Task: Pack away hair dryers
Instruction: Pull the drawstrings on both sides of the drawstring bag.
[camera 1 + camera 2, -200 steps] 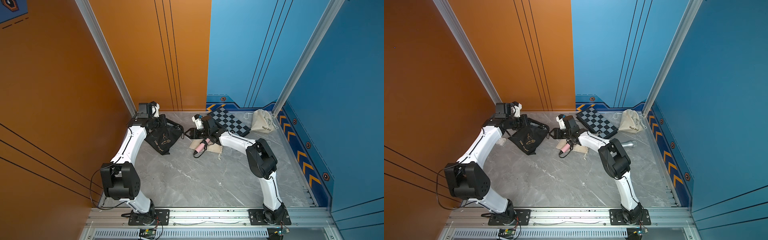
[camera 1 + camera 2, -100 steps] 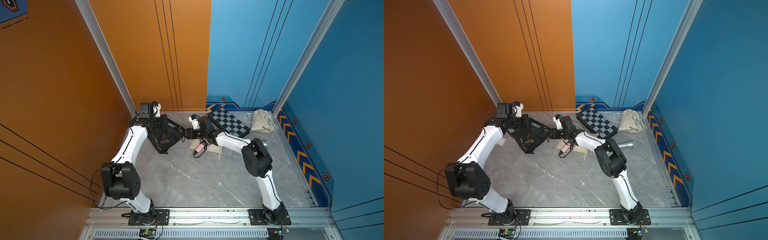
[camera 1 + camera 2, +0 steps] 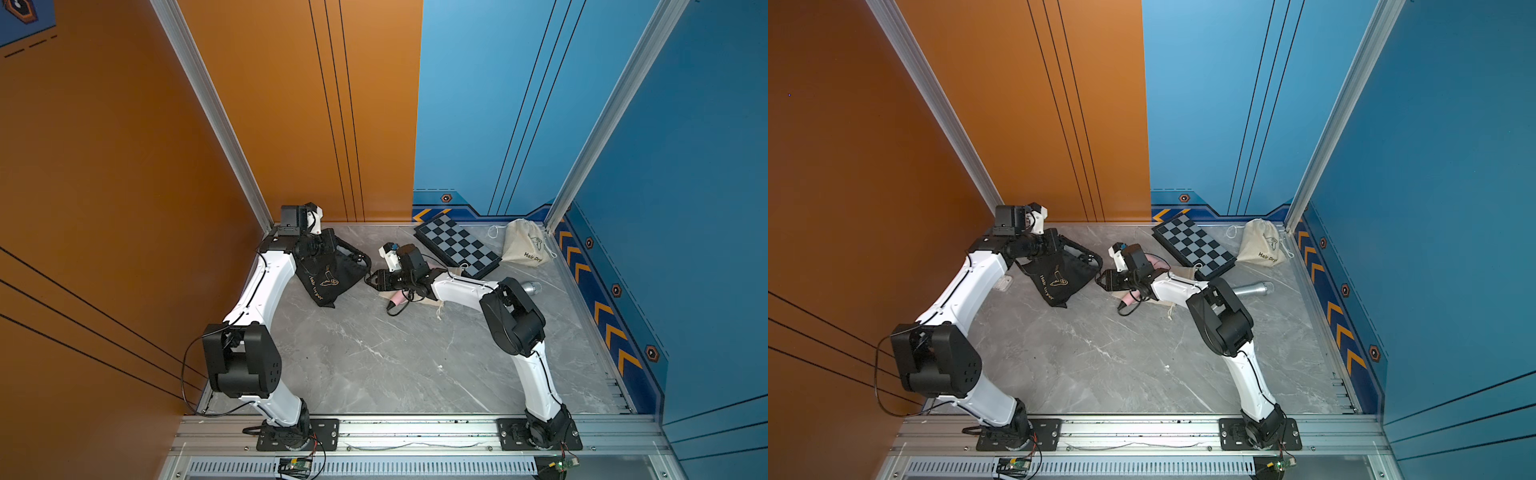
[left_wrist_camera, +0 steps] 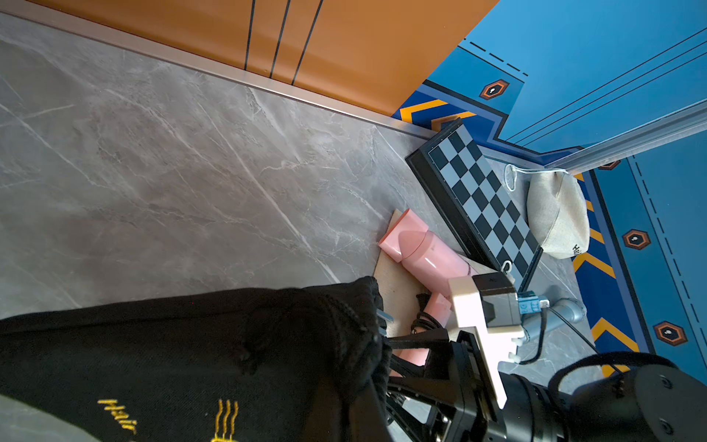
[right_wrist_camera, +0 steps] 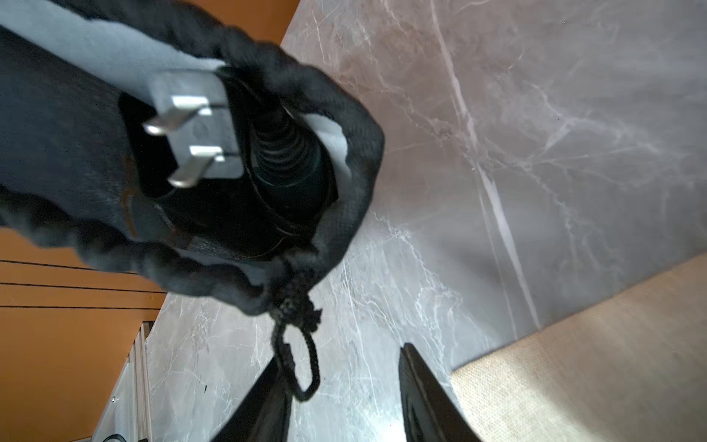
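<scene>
A black drawstring bag (image 3: 328, 278) (image 3: 1059, 278) printed "Hair Dryer" hangs tilted at the back left. My left gripper (image 3: 334, 249) (image 4: 359, 405) is shut on its rim. Inside its open mouth, the right wrist view shows a dark teal-black hair dryer (image 5: 290, 168) and its plug (image 5: 195, 141). My right gripper (image 3: 374, 279) (image 3: 1102, 279) (image 5: 340, 356) is open just in front of the mouth, and the bag's cord loop (image 5: 302, 367) hangs against one finger. A pale pink hair dryer (image 4: 428, 256) (image 3: 397, 297) lies on a flat beige bag (image 4: 398, 291) under my right wrist.
A black chessboard (image 3: 457, 249) lies at the back. A filled beige bag (image 3: 525, 247) sits in the back right corner. A silver-grey microphone (image 3: 1254, 289) lies behind my right elbow. Orange and blue walls close in three sides.
My right gripper has moved down at the black bag's mouth, with its jaws slightly narrower. The left gripper has kept hold of the bag, which has shifted a little.
</scene>
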You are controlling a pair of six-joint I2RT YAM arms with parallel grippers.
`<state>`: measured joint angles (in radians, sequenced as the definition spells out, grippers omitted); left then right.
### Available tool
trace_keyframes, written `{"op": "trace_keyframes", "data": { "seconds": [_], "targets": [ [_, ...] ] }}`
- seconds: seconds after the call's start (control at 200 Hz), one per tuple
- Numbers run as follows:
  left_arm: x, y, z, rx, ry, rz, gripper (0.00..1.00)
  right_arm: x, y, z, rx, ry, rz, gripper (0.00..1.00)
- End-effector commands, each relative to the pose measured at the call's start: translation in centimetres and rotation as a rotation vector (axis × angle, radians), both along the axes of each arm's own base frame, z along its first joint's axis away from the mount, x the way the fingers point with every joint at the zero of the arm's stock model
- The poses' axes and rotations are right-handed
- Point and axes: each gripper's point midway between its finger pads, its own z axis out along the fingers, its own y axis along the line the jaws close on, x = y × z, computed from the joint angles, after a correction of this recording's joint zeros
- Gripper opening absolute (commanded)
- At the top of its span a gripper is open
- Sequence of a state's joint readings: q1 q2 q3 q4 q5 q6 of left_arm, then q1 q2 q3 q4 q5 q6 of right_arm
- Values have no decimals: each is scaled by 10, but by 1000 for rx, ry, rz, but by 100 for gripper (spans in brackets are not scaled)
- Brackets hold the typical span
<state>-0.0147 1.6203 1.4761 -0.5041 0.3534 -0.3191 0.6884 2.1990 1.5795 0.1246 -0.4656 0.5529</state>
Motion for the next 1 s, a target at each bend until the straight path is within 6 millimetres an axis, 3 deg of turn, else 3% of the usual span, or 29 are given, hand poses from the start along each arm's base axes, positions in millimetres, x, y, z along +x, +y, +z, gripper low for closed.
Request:
{"op": "trace_keyframes", "data": {
  "seconds": [0.0, 0.19, 0.681, 0.756, 0.881, 0.996],
  "targets": [
    [4, -11, 12, -17, -37, -43, 0, 13, 11, 39, 55, -102, -2, 47],
    [5, -11, 13, -17, -38, -43, 0, 21, 17, 31, 29, -88, -3, 39],
    [5, -11, 12, -22, -36, -46, 0, 8, 5, 9, -11, -49, 2, 37],
    [5, -12, 13, -22, -39, -48, 0, 9, 5, 9, -11, -55, -3, 30],
    [5, -11, 14, -22, -40, -43, 0, 11, 7, 17, -12, -60, 1, 0],
    [5, -9, 15, -20, -43, -38, 0, 7, -1, 32, -21, -94, -7, 0]
  ]
}}
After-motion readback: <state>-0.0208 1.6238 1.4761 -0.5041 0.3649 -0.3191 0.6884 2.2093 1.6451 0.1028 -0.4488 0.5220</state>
